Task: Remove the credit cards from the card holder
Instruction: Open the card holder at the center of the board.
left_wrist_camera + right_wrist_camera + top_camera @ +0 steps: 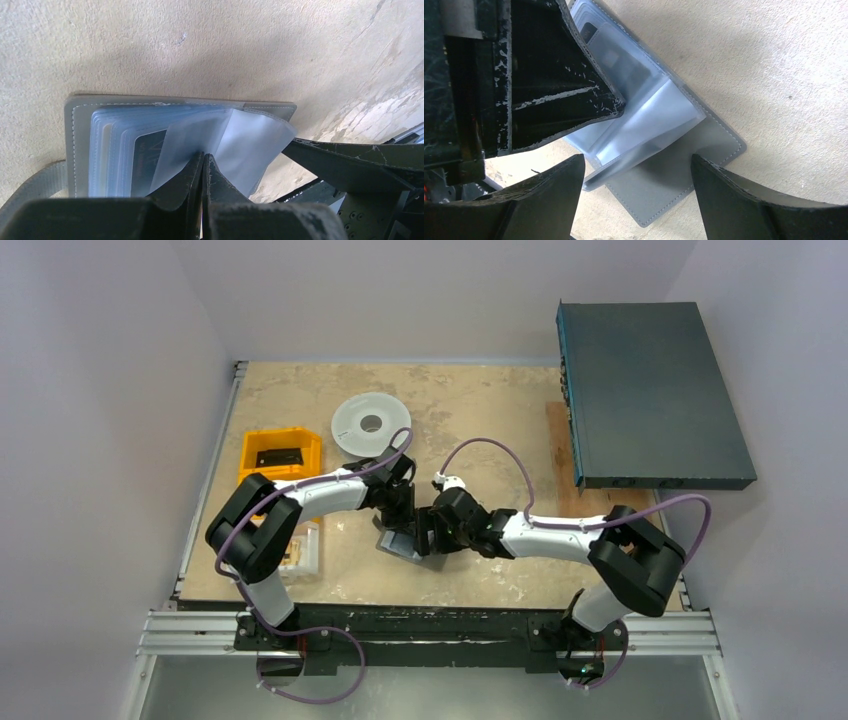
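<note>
Currently I see a beige, mottled tabletop (480, 400), matte and scuffed, boxed in by pale walls (100, 390). The card holder (664, 195) lies open on it near the front middle, between both arms — slate-grey stitched cover, a fan of clear glossy sleeves (250, 145), a dark card (150, 150) showing through one. Left gripper (204, 165): tips pressed together at the sleeves — whether a sheet is pinched, I cannot tell. Right gripper (638, 162): spread wide over the holder's corner.

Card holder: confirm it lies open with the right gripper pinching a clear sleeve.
Not the right one. The left wrist view shows the left gripper shut at the clear sleeve, though whether it pinches a sheet I cannot tell; the right gripper is open. The card holder does lie open.
</note>
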`<state>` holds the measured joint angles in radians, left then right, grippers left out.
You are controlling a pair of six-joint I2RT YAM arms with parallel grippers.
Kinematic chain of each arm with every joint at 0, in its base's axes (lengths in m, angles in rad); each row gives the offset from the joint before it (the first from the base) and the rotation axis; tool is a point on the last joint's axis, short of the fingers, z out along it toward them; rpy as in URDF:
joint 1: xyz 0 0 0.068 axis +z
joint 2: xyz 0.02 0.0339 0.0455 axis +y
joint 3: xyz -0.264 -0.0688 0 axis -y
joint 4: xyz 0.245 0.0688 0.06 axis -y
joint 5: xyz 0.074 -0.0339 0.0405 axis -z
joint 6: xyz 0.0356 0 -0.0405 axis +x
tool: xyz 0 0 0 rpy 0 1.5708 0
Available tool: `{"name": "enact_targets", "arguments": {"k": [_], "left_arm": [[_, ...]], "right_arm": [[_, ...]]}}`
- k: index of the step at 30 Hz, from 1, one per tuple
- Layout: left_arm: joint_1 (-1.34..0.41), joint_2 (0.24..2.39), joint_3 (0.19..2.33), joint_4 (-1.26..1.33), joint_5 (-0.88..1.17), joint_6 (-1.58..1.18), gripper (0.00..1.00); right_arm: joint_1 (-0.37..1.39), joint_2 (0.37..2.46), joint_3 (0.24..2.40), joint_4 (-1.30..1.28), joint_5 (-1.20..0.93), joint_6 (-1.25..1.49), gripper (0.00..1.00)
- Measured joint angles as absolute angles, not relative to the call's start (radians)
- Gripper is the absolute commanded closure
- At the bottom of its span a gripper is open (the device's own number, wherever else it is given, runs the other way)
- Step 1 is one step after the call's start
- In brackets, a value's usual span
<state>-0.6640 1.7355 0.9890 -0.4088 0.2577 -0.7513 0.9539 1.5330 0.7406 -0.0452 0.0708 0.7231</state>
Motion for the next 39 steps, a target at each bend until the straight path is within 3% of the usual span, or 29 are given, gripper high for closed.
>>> {"name": "enact_targets", "arguments": {"k": [5,14,24,32,39], "left_arm": [[-0.664,1.737,0.989,-0.406,0.262,-0.761,1.00],[-0.664,1.739,0.989,-0.413,0.247,-0.764,1.00],[-0.664,1.739,0.981,-0.409,0.247,-0.766,1.00],[-0.664,1.739,0.977,-0.403,0.248,-0.767,1.00],[-0.660,1.739,0.974,-0.405,0.249,-0.767,1.00]], "right_arm": [[0.962,1.568,0.768,-0.060,0.108,0.722,0.50],[0.964,1.575,0.777,-0.084,0.156,0.749,0.53],[0.967,1.420,0.770,-0.263,0.218,0.743,0.55],[0.967,1.402,0.851,-0.152,0.179,0.736,0.70],[0.945,1.501,0.836,0.022,0.121,0.765,0.89]]}}
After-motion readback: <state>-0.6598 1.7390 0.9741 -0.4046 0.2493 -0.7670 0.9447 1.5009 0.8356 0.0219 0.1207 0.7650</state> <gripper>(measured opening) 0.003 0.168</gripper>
